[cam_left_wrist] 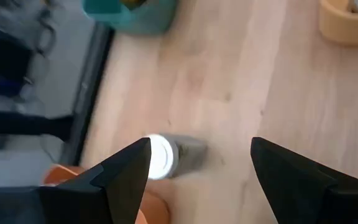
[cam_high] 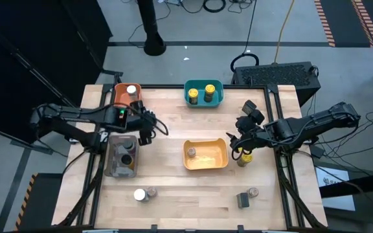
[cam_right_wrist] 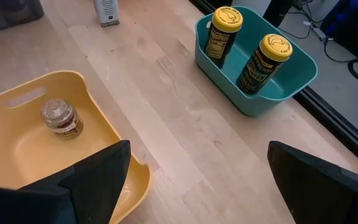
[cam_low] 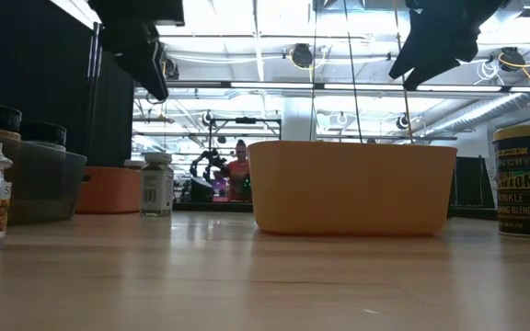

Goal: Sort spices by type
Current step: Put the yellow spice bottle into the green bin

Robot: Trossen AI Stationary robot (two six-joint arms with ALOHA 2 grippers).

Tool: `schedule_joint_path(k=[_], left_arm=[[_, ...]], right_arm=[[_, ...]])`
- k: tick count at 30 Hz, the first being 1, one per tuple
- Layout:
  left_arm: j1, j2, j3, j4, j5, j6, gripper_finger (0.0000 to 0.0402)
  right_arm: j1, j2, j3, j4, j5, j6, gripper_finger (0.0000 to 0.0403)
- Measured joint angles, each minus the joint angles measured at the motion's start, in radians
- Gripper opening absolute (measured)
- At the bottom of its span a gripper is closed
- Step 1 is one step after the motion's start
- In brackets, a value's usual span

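My left gripper (cam_high: 146, 129) (cam_left_wrist: 201, 144) hangs open above the table, just right of the orange bin (cam_high: 123, 97). A white-lidded jar (cam_left_wrist: 160, 157) (cam_low: 157, 184) stands upright on the wood below it, by one finger. My right gripper (cam_high: 238, 139) (cam_right_wrist: 199, 149) is open too, raised over the yellow bin's (cam_high: 206, 155) right end. A yellow-lidded jar (cam_high: 243, 157) (cam_low: 525, 179) stands beside that bin. The yellow bin holds one small jar (cam_right_wrist: 61, 118). Two yellow-lidded jars (cam_right_wrist: 253, 53) lean in the teal bin (cam_high: 203, 92). Another white-lidded jar (cam_high: 131, 90) sits in the orange bin.
The grey bin (cam_high: 123, 155) holds black-lidded jars. Two jars (cam_high: 145, 194) stand near the table's near edge on the left, two more (cam_high: 248, 197) on the right. Bare wood lies between the bins at the table's middle. A person (cam_low: 239, 175) shows far behind the table.
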Motion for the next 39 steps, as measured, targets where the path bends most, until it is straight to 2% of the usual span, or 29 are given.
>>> schedule_joint_path(k=[4, 7, 9, 11, 14, 20, 25, 29, 31, 33, 39], left_arm=[[0.043, 0.000, 0.000, 0.009, 0.229, 0.038, 0.0283], [0.019, 0.000, 0.000, 0.034, 0.429, -0.006, 0.0283], [-0.016, 0.000, 0.000, 0.043, 0.504, -0.093, 0.0283], [-0.067, 0.000, 0.000, 0.040, 0.524, -0.170, 0.0283], [-0.154, 0.009, 0.001, 0.044, 0.512, -0.252, 0.0283], [-0.282, 0.030, 0.001, 0.043, 0.399, -0.371, 0.0283], [-0.328, 0.042, 0.001, 0.023, 0.299, -0.404, 0.0283], [-0.333, 0.042, 0.001, -0.006, 0.252, -0.394, 0.0283], [-0.333, 0.041, 0.001, -0.012, 0.226, -0.377, 0.0283], [-0.332, 0.040, 0.001, -0.021, 0.196, -0.365, 0.0283], [-0.332, 0.040, 0.001, -0.018, 0.070, -0.279, 0.0283]], right_arm=[[0.000, 0.000, 0.000, 0.000, 0.000, -0.005, 0.0364], [0.000, 0.000, 0.000, -0.002, 0.000, -0.006, 0.0364], [0.000, 0.000, 0.000, -0.002, 0.000, -0.008, 0.0364], [0.000, 0.000, 0.000, -0.002, 0.000, -0.012, 0.0364], [0.000, 0.000, 0.000, -0.002, 0.000, -0.021, 0.0364], [0.000, 0.000, 0.000, 0.002, -0.020, 0.035, 0.0364], [0.001, 0.011, 0.001, 0.027, -0.164, 0.122, 0.0364], [0.001, 0.049, 0.005, 0.015, -0.338, 0.167, 0.0364], [0.001, 0.076, 0.021, -0.056, -0.434, 0.227, 0.0364], [0.002, 0.103, 0.055, -0.170, -0.485, 0.306, 0.0364], [0.001, 0.143, 0.260, -0.567, -0.500, 0.526, 0.0364]])
